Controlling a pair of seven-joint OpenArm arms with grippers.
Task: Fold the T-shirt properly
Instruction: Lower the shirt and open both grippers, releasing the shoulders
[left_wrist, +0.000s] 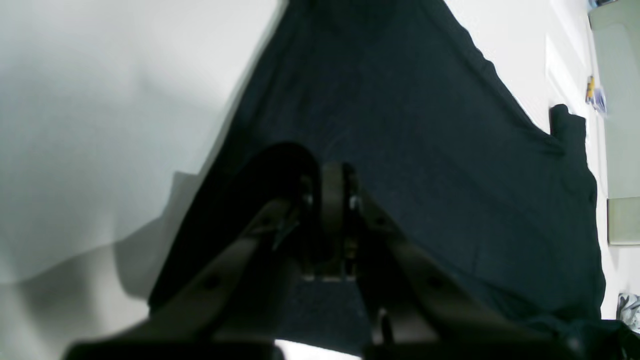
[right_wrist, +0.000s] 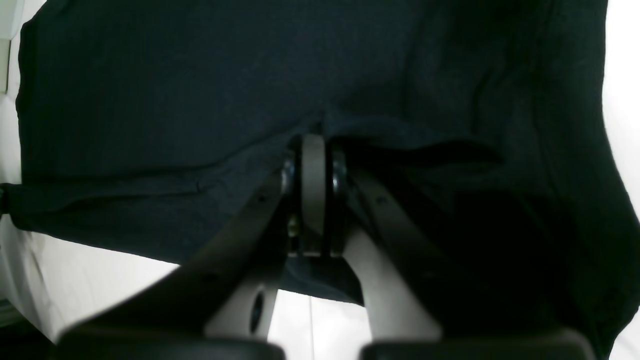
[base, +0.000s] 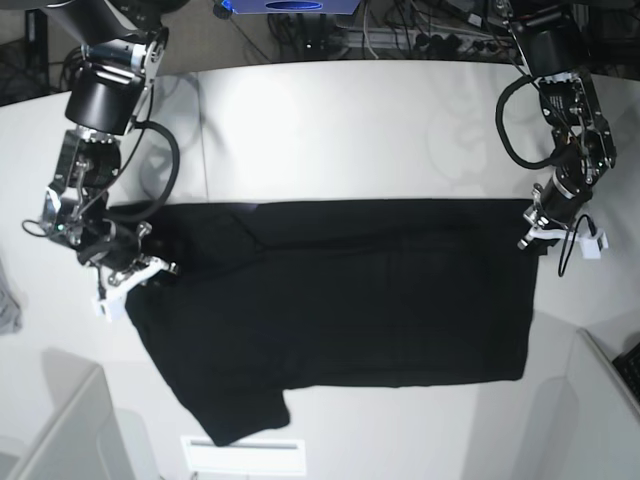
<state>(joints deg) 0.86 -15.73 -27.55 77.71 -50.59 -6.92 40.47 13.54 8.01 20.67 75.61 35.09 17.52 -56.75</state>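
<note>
The black T-shirt (base: 350, 300) lies spread plain side up across the white table (base: 350, 130), one sleeve pointing to the front left. My left gripper (base: 530, 230) sits at the shirt's far right corner. In the left wrist view its fingers (left_wrist: 332, 170) are pressed together on a raised fold of the T-shirt (left_wrist: 425, 150). My right gripper (base: 158, 266) is at the shirt's left end. The right wrist view shows it (right_wrist: 313, 137) shut, with the T-shirt (right_wrist: 150, 100) bunched at its tips. No print shows.
A small grey cloth scrap (base: 8, 300) lies at the table's left edge. A white strip (base: 245, 455) sits near the front edge. Grey panels (base: 60, 430) stand at the front corners, the other at the right (base: 605, 400). Cables (base: 400, 30) run behind the table.
</note>
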